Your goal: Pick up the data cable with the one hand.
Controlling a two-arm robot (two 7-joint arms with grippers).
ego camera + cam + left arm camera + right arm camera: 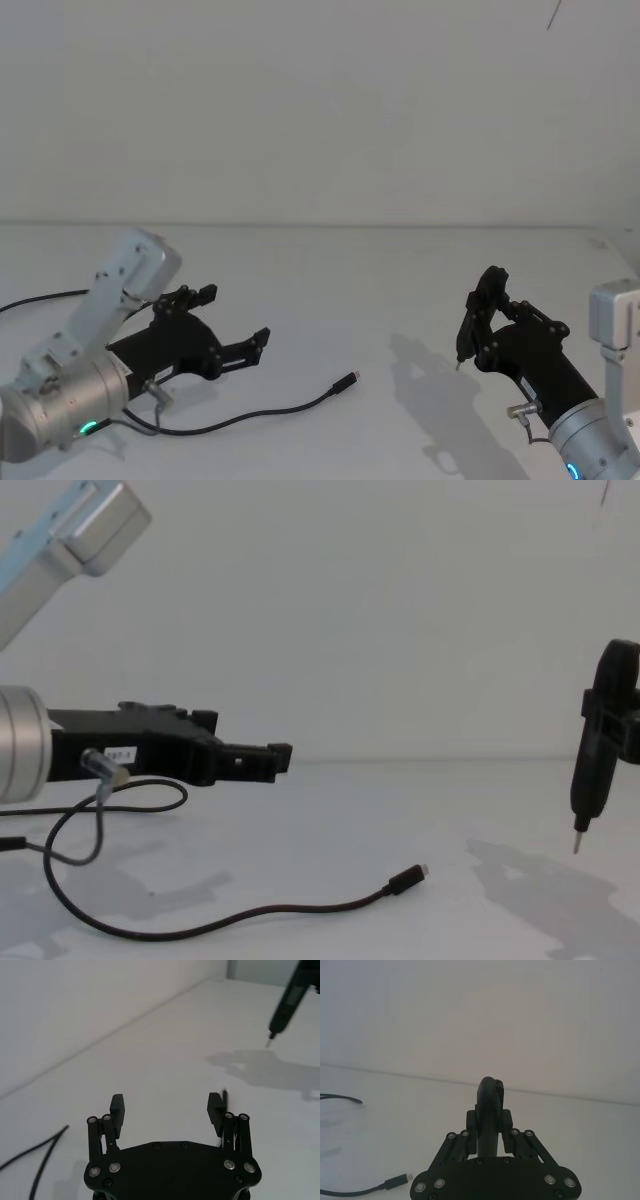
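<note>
In the head view my left gripper [235, 315] hangs over the white table [350, 270] at the left, its blocky jaws spread wide with nothing between them. The data cable [346, 381] lies on the table, its plug a little ahead of my fingertips and its cord curving back toward my wrist. My right gripper [485, 318] sits well off to the right, clenched around a pen-shaped tool [466, 335] with its tip down. In the left wrist view my jaws stand apart over bare table, and a black cord [45, 1152] runs nearby; it is possibly the data cable, but I cannot tell. The right wrist view shows the plug lying flat on the table, apart from the right gripper. In the chest view my left gripper is level above the table, and the cable lies below and ahead of it, untouched.
</note>
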